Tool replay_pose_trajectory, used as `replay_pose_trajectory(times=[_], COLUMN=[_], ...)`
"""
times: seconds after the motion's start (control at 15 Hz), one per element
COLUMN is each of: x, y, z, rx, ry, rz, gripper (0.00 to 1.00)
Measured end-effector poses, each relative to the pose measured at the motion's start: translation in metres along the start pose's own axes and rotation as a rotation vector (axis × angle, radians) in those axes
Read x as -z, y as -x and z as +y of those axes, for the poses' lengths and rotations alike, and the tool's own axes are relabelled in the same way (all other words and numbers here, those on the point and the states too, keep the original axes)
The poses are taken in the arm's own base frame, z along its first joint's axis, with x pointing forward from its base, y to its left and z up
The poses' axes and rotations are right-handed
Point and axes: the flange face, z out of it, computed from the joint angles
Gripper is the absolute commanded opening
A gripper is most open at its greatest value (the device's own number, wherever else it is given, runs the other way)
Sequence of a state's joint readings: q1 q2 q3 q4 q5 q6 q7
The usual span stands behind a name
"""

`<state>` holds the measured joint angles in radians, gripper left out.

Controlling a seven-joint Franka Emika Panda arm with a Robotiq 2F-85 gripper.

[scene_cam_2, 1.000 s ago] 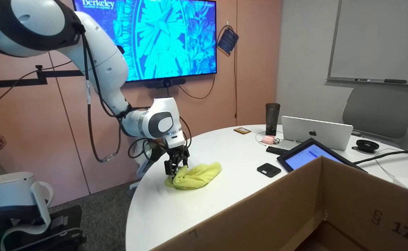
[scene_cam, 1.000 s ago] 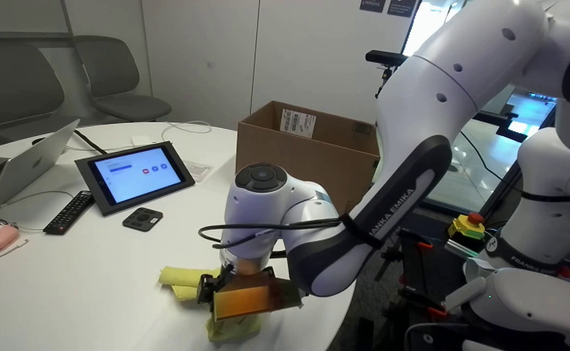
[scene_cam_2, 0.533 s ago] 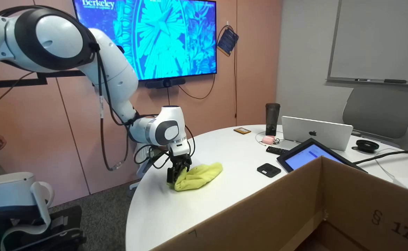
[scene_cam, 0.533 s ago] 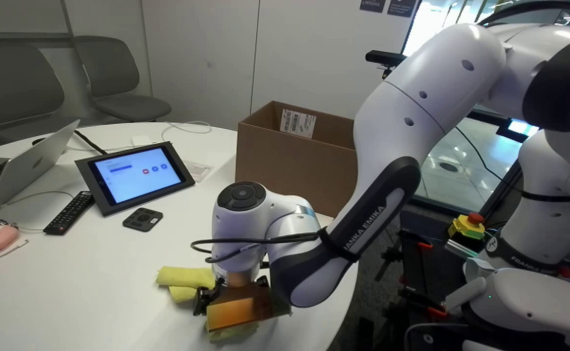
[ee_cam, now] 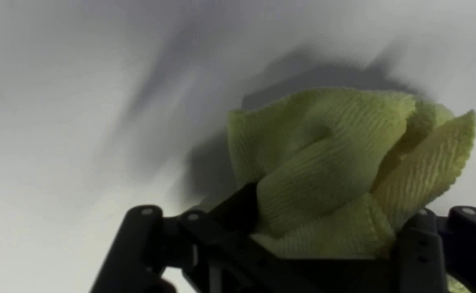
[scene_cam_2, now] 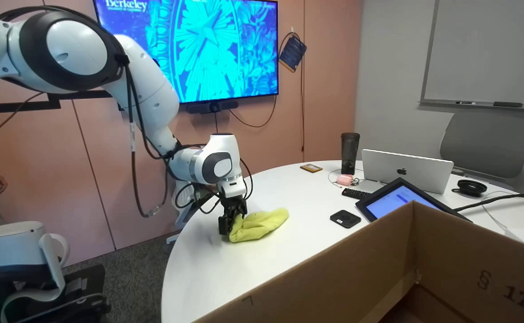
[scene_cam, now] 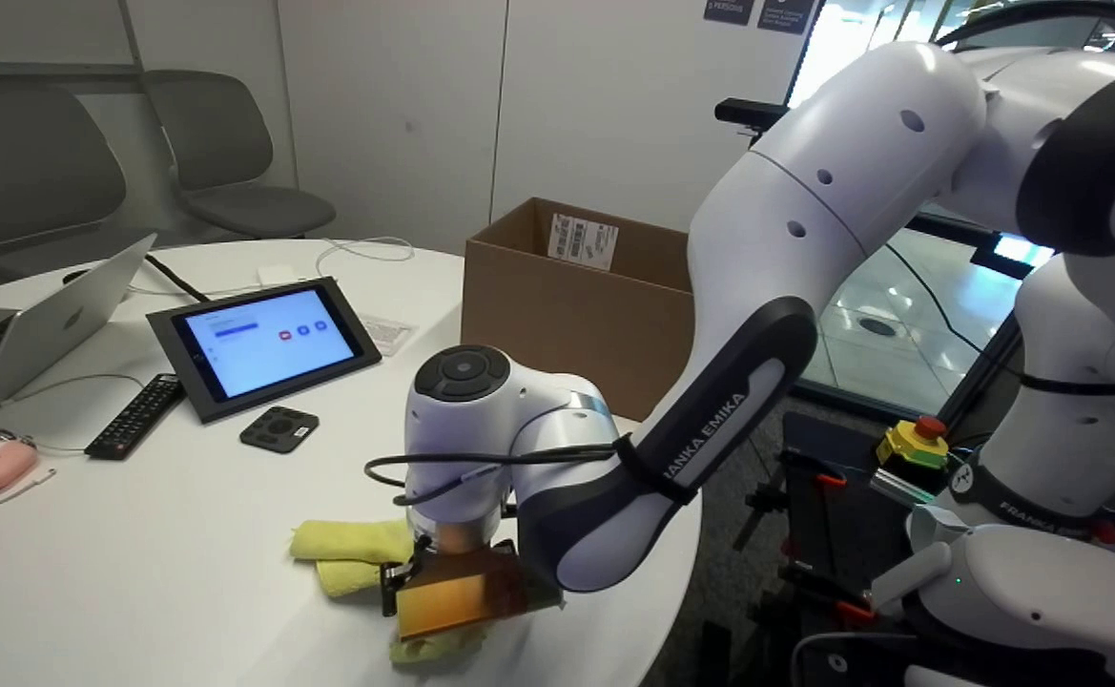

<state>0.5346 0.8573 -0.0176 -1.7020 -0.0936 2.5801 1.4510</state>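
1. The pincer (ee_cam: 331,215) pointed down at the table (scene_cam_2: 217,278) and was clasped on the yellow cloth (ee_cam: 323,175), which filled the gap between its fingers (ee_cam: 238,207) and touched both.
2. The yellow cloth lay bunched on the tabletop, inward from the rounded edge over which the arm (scene_cam: 834,181) reached. In an exterior view, a rolled fold stretched out on one side of the pincer and a crumpled end showed on the other.
3. Along the arm ran "ANKA EMIKA", the start hidden by a black strap (scene_cam: 652,474); its base (scene_cam: 1077,429) showed "FRANKA".
4. "Berkeley" stood at the upper corner of the wall screen (scene_cam_2: 226,58), and an Apple logo (scene_cam_2: 401,171) marked the lid of the laptop (scene_cam_2: 383,161), well apart from the cloth.
5. The open cardboard box (scene_cam: 557,305) stood at the table's edge. A white label (scene_cam: 583,240) with barcodes was stuck inside, its print too small to read; "§" and "176" were printed on an inner wall. Only part of the box's inside showed.
6. A dark tumbler (scene_cam_2: 349,154) stood near the table's far edge, beside the laptop; its contents could not be told.
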Motion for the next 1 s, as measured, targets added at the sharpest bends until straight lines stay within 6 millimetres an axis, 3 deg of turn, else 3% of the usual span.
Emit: replay_pose_trajectory(times=[0.2, 0.47, 0.67, 1.0], x=[0.006, 0.027, 0.062, 0.14], y=[-0.002, -0.004, -0.013, -0.036], z=[0.002, 0.008, 0.017, 0.041], rx=[0.006, 0.031, 0.066, 0.059], ry=[0.005, 0.003, -0.004, -0.012], rz=[0.003, 0.022, 0.082, 0.23], gripper=[0.0, 0.0, 0.01, 0.01])
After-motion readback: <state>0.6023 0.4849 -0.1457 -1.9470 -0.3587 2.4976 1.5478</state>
